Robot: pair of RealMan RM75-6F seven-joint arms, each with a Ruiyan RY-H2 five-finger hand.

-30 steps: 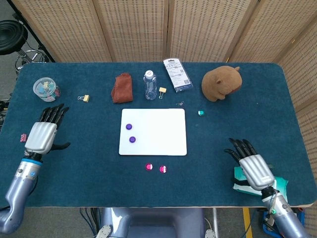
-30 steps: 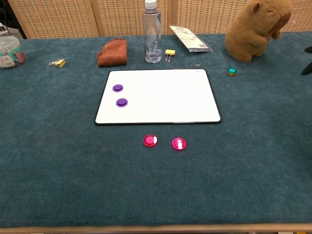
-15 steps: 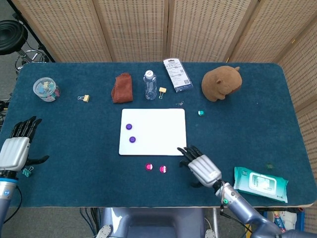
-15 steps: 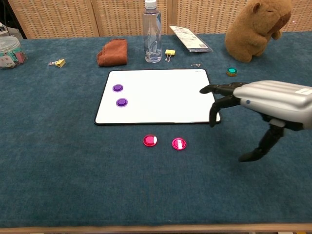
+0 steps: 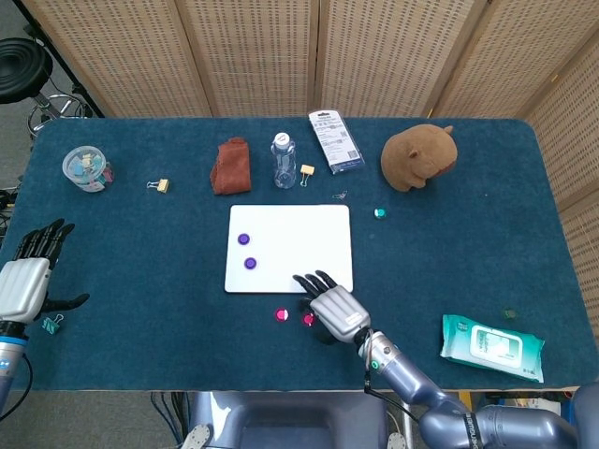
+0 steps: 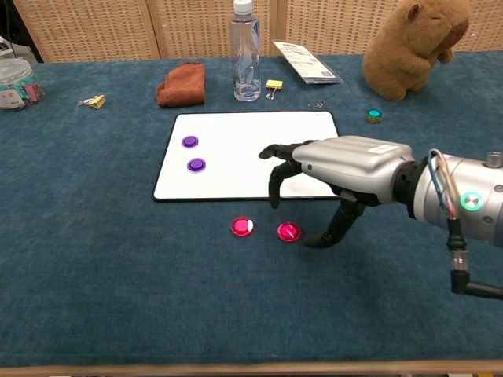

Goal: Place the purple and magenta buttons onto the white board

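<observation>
Just below the white rectangular board point(image 6: 251, 153), the right hand point(image 6: 346, 169) now hovers over the nearer of the two magenta round buttons point(image 6: 288, 232), fingers spread and angled down, thumb reaching toward the tabletop point(image 6: 118, 275) beside that button. It holds nothing. A second ago this hand sat far out at the board's lower-right, by the teal wipes pack point(image 5: 491, 344); half a second ago it was at the board's right edge. So it has swept in across the front of the board.

The other magenta round button point(image 6: 242, 227) lies just beside the first, both off the board, touching nothing. Two purple round buttons point(image 6: 189, 141) point(image 6: 196, 165) already sit on the board's left part, so I read the purple half as done and magenta as pending.

The left hand point(image 5: 23, 285) is well left of the board, fingers apart, empty; it has pulled back toward the tabletop's edge.

Likely next: pinch the nearer magenta button.
</observation>
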